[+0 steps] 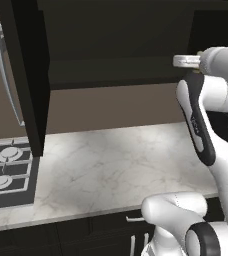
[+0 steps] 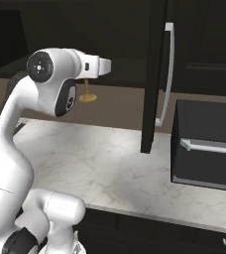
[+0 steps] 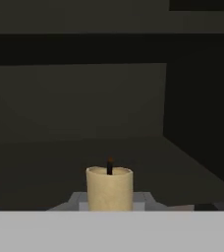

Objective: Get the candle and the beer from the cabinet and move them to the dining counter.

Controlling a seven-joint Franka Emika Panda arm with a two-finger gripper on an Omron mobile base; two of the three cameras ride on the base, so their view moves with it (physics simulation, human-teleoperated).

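Observation:
In the hand view the cream top of the candle (image 3: pixel 109 187), with its dark wick, stands upright between the fingers of my gripper (image 3: pixel 109 201), which is shut on it. The right base view shows the candle's tan-gold flared base (image 2: pixel 87 95) hanging under my white hand, in the air in front of the brown wall. Ahead lies the dark bare shelf of the open cabinet (image 3: pixel 133 157). Its doors (image 1: pixel 31 75) (image 2: pixel 152 74) stand open on both sides. The beer and the dining counter are out of view.
A marble counter (image 1: pixel 111 170) runs below the cabinet, with a gas hob (image 1: pixel 6 175) at its left end. A dark box with a silver bar handle (image 2: pixel 209 144) sits at its right end. The right door's long silver handle (image 2: pixel 167 74) hangs near the arm.

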